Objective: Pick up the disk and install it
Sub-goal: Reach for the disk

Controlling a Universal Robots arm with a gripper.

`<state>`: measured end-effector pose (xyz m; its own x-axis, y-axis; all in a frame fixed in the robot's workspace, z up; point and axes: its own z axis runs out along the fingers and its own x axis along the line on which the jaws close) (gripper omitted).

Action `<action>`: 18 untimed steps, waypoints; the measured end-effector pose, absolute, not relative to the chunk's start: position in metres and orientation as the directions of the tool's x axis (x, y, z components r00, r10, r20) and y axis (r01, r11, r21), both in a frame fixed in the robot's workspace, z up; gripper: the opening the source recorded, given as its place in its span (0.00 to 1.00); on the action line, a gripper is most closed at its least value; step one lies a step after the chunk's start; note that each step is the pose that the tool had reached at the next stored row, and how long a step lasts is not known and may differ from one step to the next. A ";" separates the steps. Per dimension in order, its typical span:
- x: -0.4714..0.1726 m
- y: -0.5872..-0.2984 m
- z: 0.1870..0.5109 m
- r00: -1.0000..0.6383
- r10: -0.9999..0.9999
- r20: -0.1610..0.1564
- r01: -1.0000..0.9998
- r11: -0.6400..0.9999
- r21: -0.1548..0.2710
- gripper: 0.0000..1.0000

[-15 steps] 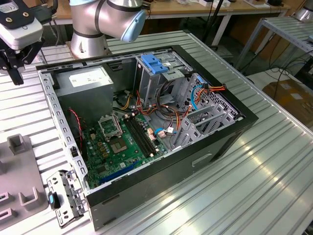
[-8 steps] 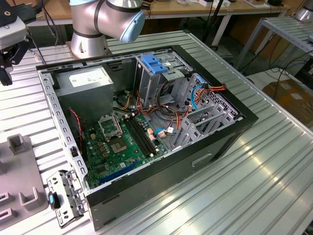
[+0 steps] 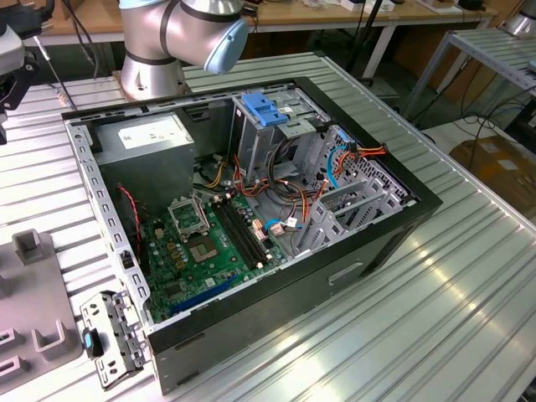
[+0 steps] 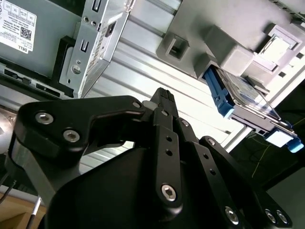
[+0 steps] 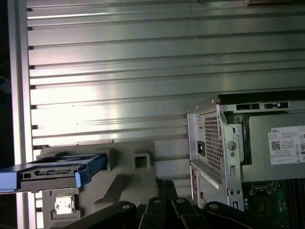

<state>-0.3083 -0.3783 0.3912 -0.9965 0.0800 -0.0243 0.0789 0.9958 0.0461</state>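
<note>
The disk is a flat drive with blue side rails, lying in a grey fixture on the ribbed table. In the first wrist view the disk rests on the same grey fixture, beside the open computer case. My gripper is black, looks shut with nothing in it, and hangs well apart from the disk, between it and the case. Its linkage and tip point at the table. In the exterior view the open case lies on its side with a grey drive cage.
A grey power-supply box with a white sticker fills one corner of the case. A light-blue latch piece tops a bay. Loose cables lie beside the motherboard. A metal bracket lies by the case, next to the grey fixture.
</note>
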 end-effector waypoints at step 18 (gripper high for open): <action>-0.346 -0.369 0.391 -0.996 0.082 -0.024 0.081 0.996 0.047 0.11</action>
